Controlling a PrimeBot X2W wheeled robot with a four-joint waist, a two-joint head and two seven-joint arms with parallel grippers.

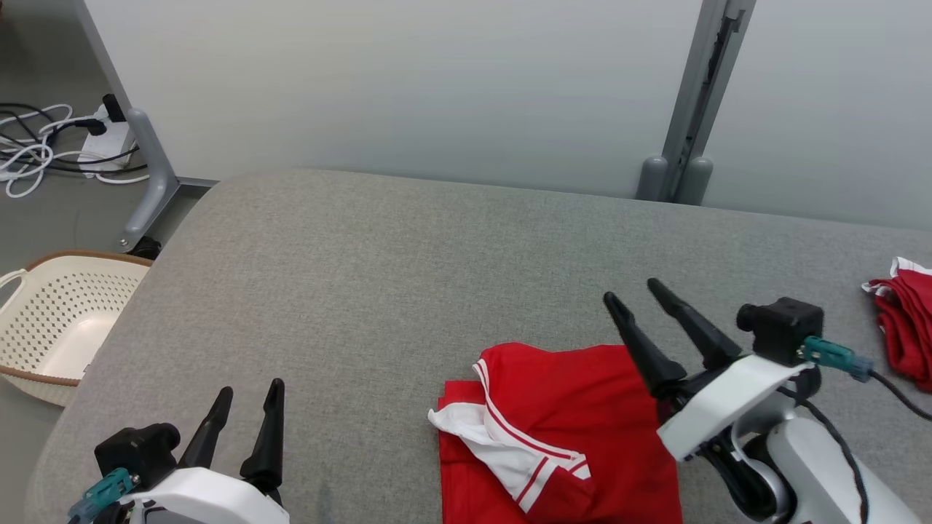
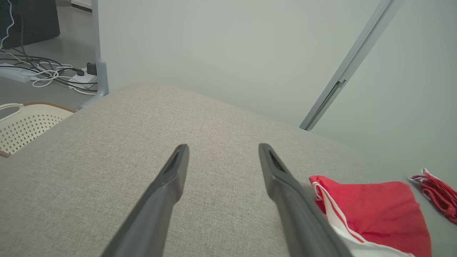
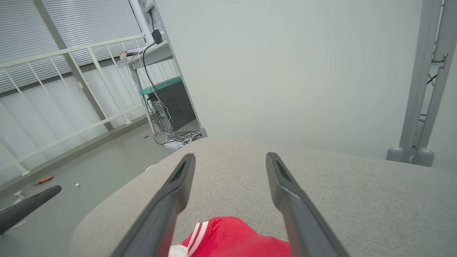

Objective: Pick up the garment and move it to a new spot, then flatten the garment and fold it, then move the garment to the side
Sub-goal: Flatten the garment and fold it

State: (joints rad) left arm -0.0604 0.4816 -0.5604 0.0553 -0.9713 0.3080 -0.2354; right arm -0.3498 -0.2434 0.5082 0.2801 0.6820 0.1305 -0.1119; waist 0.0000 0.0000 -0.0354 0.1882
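Head view: red garment (image 1: 568,407) with white striped trim, folded to a rough rectangle, flat on grey fabric-topped table (image 1: 364,276), right of centre and running off the lower edge of the view; white-lined flap turned back across its left part.

At lower left, left claw (image 1: 251,389) over bare table, well apart from garment; fingers spread, nothing between them. In left wrist view, same claw (image 2: 223,147) parted over the grey cloth, garment (image 2: 378,207) lying beyond the right-hand finger.

Above garment's right-hand edge, right claw (image 1: 630,290), fingers angled up and to the left, tips apart and empty; contact with the cloth beneath not discernible. In right wrist view, claw (image 3: 230,156) spread wide, red garment (image 3: 232,235) with white stripes low between the two fingers, table (image 3: 357,185) stretching beyond.

At table's far right, second red cloth bundle (image 1: 906,327) with white edging, well apart from garment; also at right edge of left wrist view (image 2: 437,194).

On floor beside table's left edge, cream perforated basket (image 1: 51,320). At upper left, white power strip (image 1: 102,142) and tangled cables (image 1: 29,156) on floor, next to grey partition foot (image 1: 149,182). Behind table, pale partition wall (image 1: 400,80) with grey upright post (image 1: 699,94) toward the right.
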